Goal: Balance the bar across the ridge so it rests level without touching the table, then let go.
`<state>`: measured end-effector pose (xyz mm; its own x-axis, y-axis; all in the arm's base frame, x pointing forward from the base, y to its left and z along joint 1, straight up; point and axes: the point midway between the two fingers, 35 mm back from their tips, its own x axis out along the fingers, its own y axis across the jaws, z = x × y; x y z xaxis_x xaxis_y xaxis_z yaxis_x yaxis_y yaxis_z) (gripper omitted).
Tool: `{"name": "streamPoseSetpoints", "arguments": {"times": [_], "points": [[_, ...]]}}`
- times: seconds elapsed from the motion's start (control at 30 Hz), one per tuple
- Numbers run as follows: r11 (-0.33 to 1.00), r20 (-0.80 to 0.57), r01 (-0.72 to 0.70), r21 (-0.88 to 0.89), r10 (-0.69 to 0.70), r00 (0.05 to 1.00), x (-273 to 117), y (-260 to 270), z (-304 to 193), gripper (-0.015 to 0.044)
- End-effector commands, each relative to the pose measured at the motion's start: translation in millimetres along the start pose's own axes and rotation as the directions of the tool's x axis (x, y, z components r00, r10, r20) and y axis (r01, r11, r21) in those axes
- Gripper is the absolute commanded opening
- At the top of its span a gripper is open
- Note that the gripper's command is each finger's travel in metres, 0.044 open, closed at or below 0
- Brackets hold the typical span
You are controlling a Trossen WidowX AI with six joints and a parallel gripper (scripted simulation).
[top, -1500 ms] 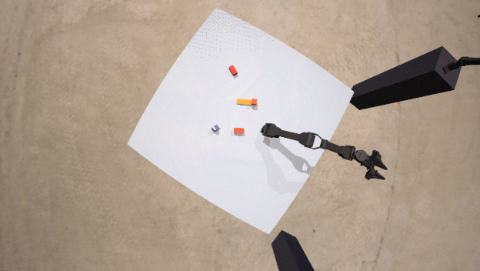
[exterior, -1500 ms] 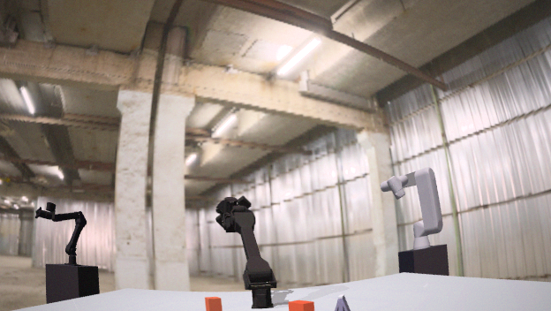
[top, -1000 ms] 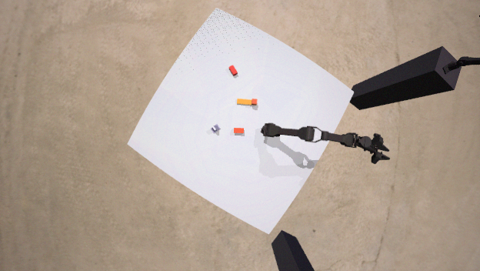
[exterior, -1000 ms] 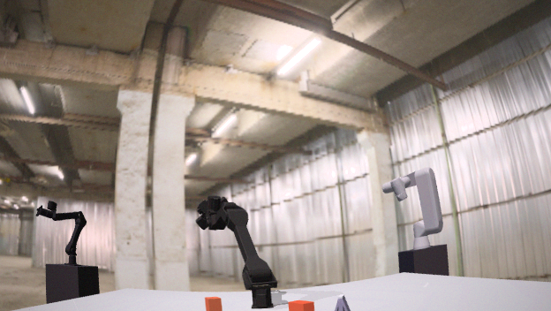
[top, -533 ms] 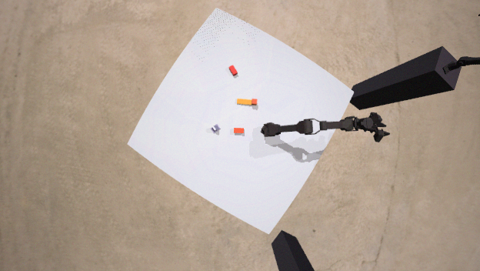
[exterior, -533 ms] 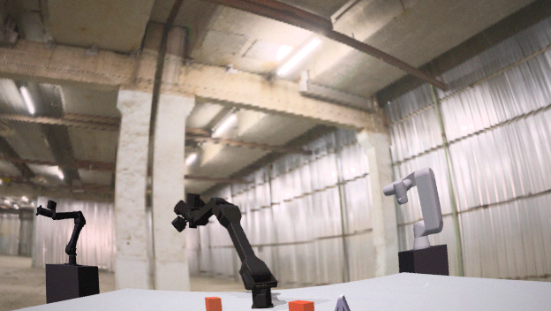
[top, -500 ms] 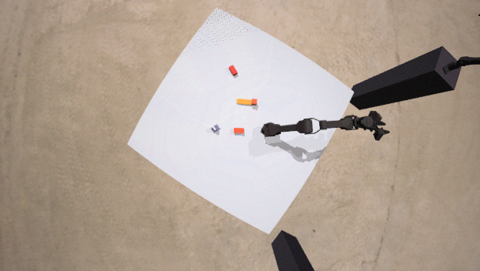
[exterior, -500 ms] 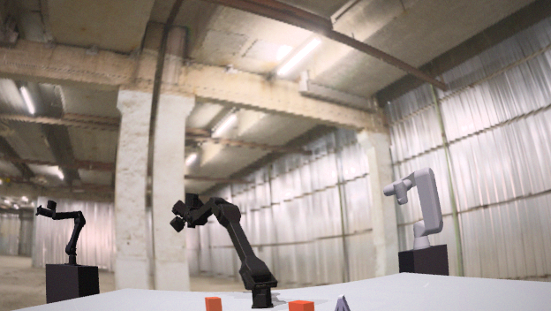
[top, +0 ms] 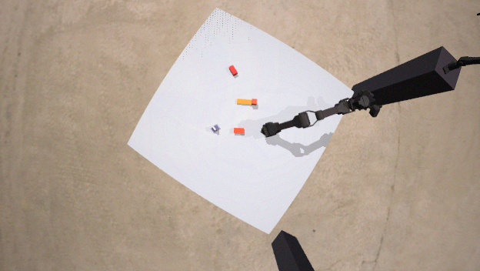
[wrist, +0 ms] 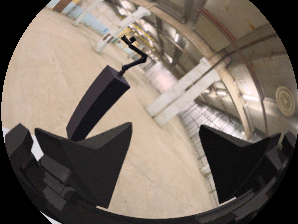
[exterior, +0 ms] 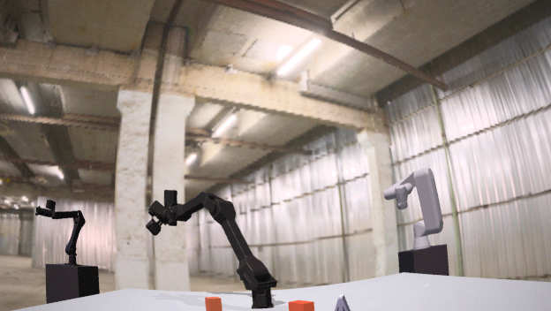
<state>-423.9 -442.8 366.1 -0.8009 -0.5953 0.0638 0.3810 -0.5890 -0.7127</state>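
Observation:
The orange bar (top: 244, 102) lies on the white table (top: 185, 127) (exterior: 132, 300) in the top view. An orange-red block (top: 255, 102) (exterior: 213, 304) is at its right end; whether it touches the bar I cannot tell. The small purple ridge (top: 215, 128) (exterior: 342, 304) stands below and left of the bar, with nothing across it. My gripper (wrist: 167, 128) (exterior: 152, 217) is open, with nothing between the fingers. It is raised high, well away from bar and ridge, beyond the table's right edge in the top view. Bar and ridge are not in the wrist view.
Another orange-red block (top: 238, 131) (exterior: 301, 306) sits between the ridge and my arm's base (exterior: 262, 298). A red block (top: 233, 70) lies above the bar in the top view. A dark pedestal (top: 404, 77) (exterior: 71, 283) (wrist: 97, 102) with another arm stands off the table.

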Motion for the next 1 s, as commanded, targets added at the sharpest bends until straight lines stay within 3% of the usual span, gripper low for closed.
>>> {"name": "streamPoseSetpoints", "arguments": {"times": [0.0,0.47,0.97], "points": [[0.997,0.012,-0.080,-0.013,0.080,0.997,-10,29,17,0.0315],[0.934,0.053,-0.350,-0.075,0.355,0.933,-70,128,80,0.0315],[0.784,0.073,-0.593,-0.184,0.612,0.787,-164,216,131,0.0315]]}}
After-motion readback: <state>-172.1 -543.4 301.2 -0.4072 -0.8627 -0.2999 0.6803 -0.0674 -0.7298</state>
